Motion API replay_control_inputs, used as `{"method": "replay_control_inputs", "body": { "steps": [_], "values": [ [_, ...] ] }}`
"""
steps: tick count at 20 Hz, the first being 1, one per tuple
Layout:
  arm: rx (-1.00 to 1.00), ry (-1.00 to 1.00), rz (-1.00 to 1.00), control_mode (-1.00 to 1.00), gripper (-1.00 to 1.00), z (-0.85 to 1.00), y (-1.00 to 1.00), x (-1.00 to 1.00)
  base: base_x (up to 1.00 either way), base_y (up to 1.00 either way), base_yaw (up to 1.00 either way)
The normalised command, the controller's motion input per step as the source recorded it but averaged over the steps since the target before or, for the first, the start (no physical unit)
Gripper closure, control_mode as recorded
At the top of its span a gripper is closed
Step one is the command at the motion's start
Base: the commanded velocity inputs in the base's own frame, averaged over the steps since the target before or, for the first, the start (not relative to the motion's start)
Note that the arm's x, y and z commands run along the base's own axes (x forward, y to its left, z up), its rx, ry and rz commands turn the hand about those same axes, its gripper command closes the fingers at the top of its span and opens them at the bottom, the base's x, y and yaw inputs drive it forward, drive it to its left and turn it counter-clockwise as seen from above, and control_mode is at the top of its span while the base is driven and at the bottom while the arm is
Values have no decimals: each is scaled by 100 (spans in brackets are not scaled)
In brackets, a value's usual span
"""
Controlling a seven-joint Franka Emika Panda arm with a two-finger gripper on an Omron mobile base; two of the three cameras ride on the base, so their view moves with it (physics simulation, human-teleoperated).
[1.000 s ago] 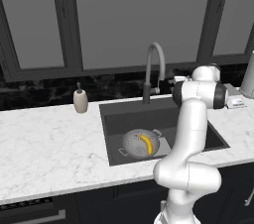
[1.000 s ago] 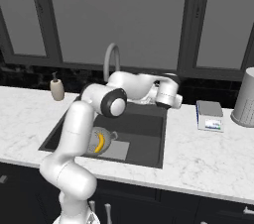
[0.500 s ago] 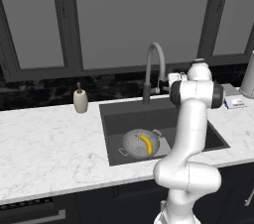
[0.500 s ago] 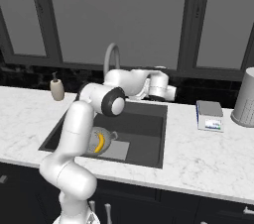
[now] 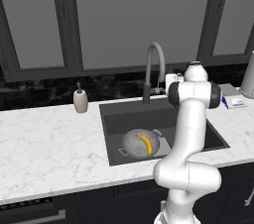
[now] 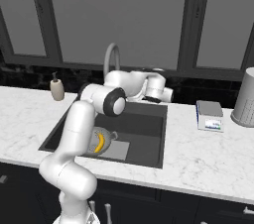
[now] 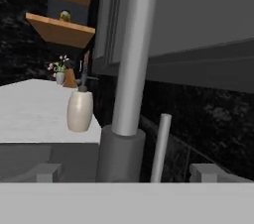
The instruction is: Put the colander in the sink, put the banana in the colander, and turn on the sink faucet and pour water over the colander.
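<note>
Up close, the hand [image 6: 168, 94] sits level with the foot of the sink faucet [image 7: 128, 69], at the back edge of the sink [image 5: 208, 134]; its two finger tips [image 7: 47, 172] stand wide apart at either side of the hand view, open and holding nothing. Between them rises the faucet's grey column out of its dark base, with the thin lever [image 7: 159, 146] standing upright just to the right of it. Beyond the faucet a beige soap dispenser [image 7: 80, 109] stands on the white marble worktop [image 5: 44, 153], and farther off a small pot of flowers [image 7: 60, 72] sits under a wooden shelf [image 7: 59, 29]. Down in the basin the colander [image 5: 140, 143] rests on the bottom, with the banana [image 5: 146, 144] lying inside it. To the arm's right a small scale [image 6: 209, 115] and a grey canister [image 6: 245, 97] stand on the worktop, well apart from the sink.
</note>
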Motion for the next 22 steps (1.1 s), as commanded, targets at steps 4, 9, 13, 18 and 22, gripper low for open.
{"method": "replay_control_inputs", "body": {
  "steps": [4, 9, 13, 18, 22],
  "values": [
    [0, -5, 0, -100, -100, -14, 0, 26, 0, 0, 0],
    [0, -2, 0, -100, -100, -5, -1, 31, 0, 0, 0],
    [0, 0, 0, -100, -100, -10, 0, 32, 0, 0, 0],
    [0, -4, 0, -100, -100, -26, -6, 25, 0, 0, 0],
    [0, -3, 0, -100, -100, -13, -12, 35, 0, 0, 0]
  ]
}}
